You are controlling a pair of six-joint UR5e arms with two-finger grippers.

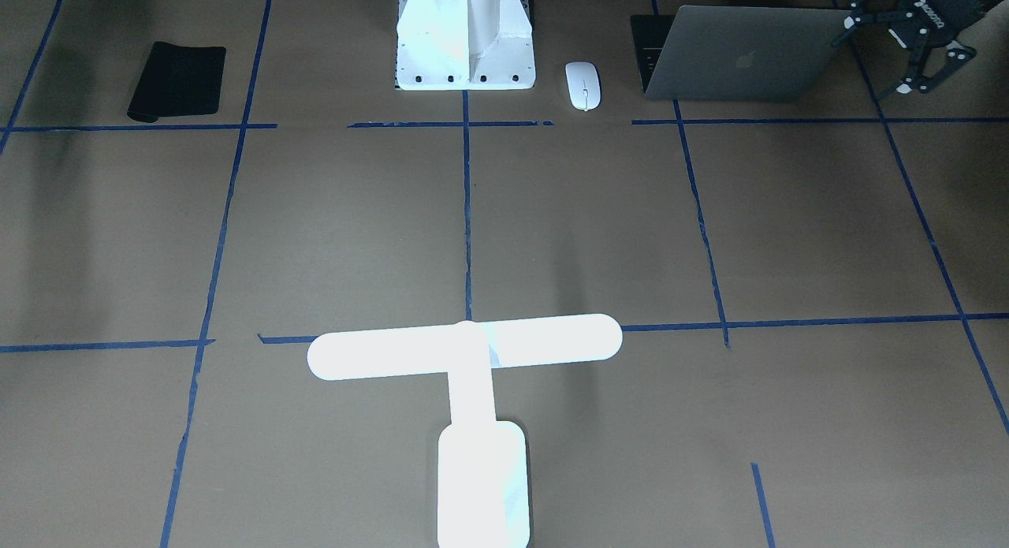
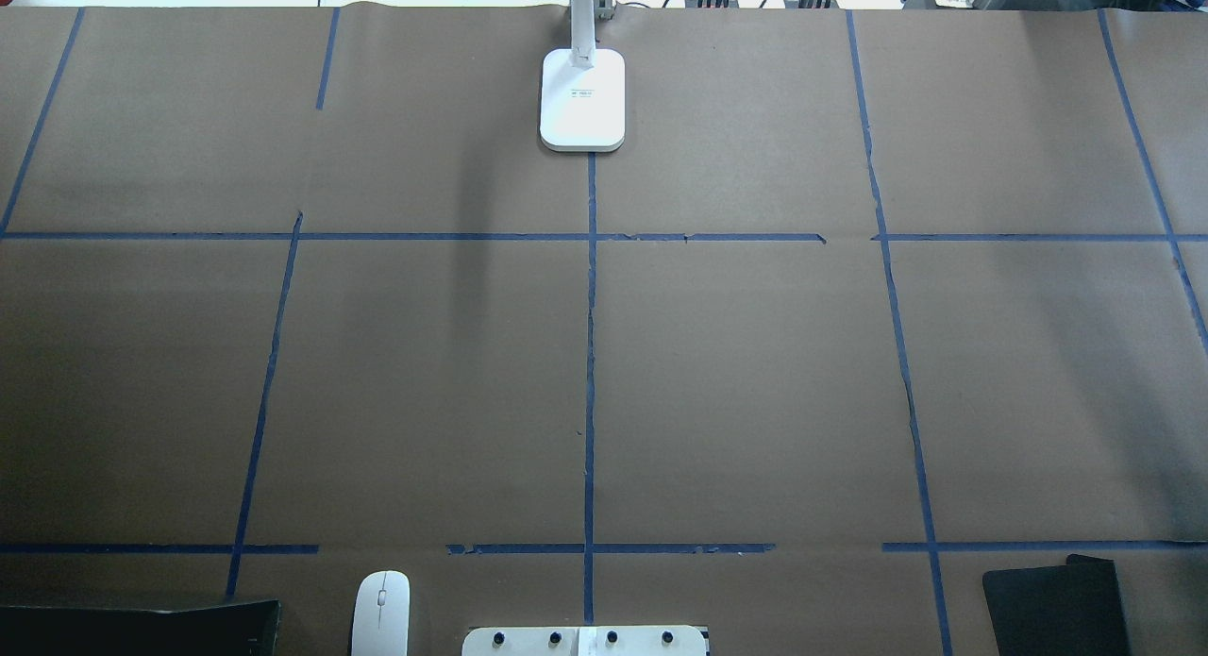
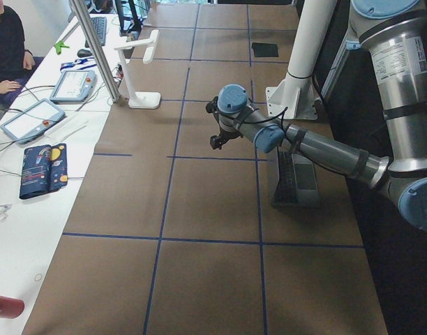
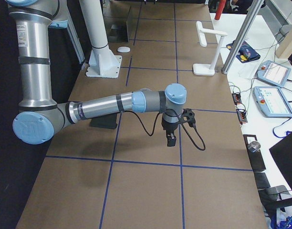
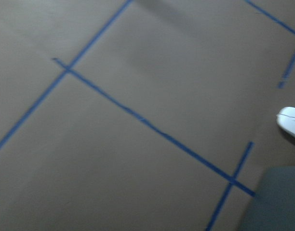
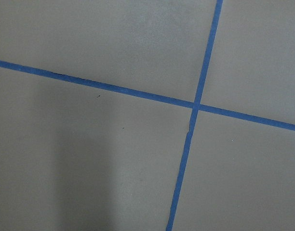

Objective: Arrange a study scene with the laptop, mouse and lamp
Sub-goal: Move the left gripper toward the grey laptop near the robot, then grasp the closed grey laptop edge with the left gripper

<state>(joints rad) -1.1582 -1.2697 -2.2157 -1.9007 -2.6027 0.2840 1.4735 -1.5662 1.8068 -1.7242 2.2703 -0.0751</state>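
The grey laptop (image 1: 741, 55) stands part-open at the robot's near left, its lid with the logo facing the front camera; it also shows in the exterior left view (image 3: 297, 178). My left gripper (image 1: 876, 55) is open beside the lid's outer edge, one fingertip (image 1: 851, 21) at the lid's corner. The white mouse (image 1: 583, 85) lies between the laptop and the pedestal. The white T-shaped lamp (image 1: 465, 351) stands at the table's far middle, its base (image 2: 582, 99) on the centre line. My right gripper (image 4: 171, 138) hangs above the table; it is open.
A black mouse pad (image 1: 177, 80) lies at the robot's near right. The white bolted pedestal (image 1: 465, 43) stands at the near middle. Blue tape lines grid the brown table (image 2: 755, 382). A side bench with tablets (image 4: 272, 74) and a person (image 3: 4, 49) lies beyond the far edge.
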